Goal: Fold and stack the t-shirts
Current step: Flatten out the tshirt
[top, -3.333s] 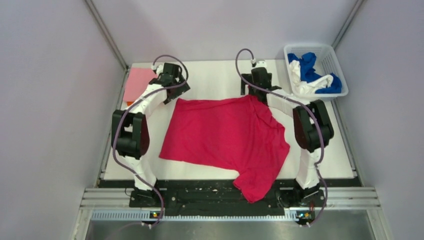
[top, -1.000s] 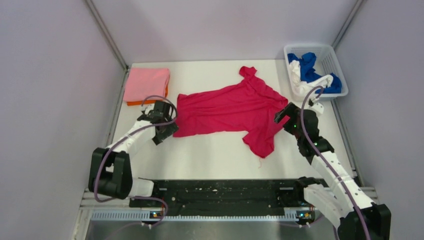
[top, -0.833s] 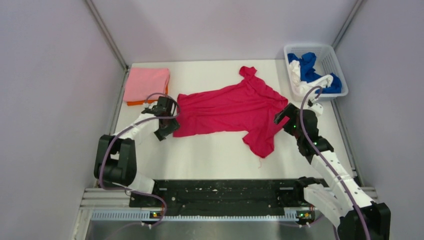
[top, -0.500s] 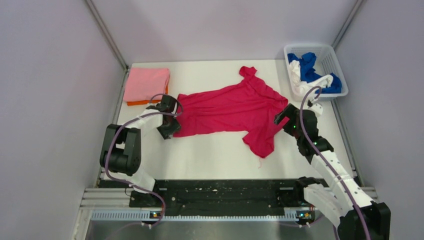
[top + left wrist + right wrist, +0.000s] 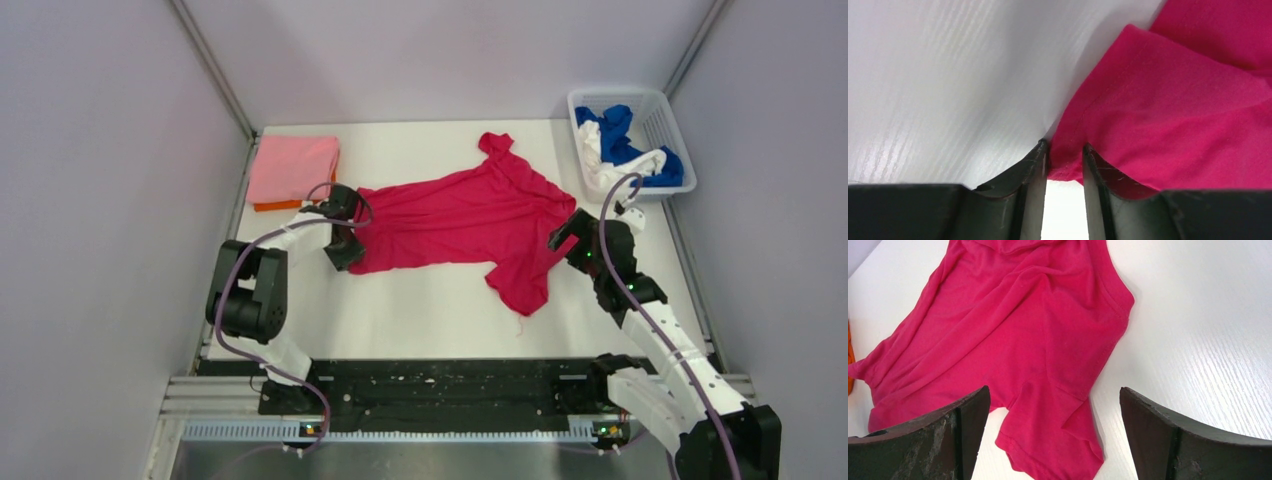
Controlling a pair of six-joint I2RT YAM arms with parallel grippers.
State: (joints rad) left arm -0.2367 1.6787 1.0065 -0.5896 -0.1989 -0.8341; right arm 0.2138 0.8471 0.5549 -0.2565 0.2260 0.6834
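Note:
A crimson-pink t-shirt (image 5: 460, 225) lies spread on the white table, collar to the right, one sleeve pointing toward me. My left gripper (image 5: 343, 250) is at the shirt's near-left hem corner. In the left wrist view that gripper (image 5: 1063, 147) has narrow jaws, and the hem corner (image 5: 1068, 160) is bunched between them, touching both fingers. My right gripper (image 5: 562, 232) hovers at the shirt's right edge. In the right wrist view it (image 5: 1054, 390) stands wide open over the sleeve (image 5: 1048, 440), holding nothing.
A folded light pink t-shirt (image 5: 293, 168) lies on an orange one (image 5: 268, 207) at the far left corner. A white mesh basket (image 5: 655, 100) at the far right holds blue (image 5: 615, 125) and white (image 5: 610, 170) t-shirts. Grey walls enclose the table.
My left gripper has come down onto the crimson shirt's near-left hem corner, and its jaws have narrowed around it. The right arm and the shirt have moved too.

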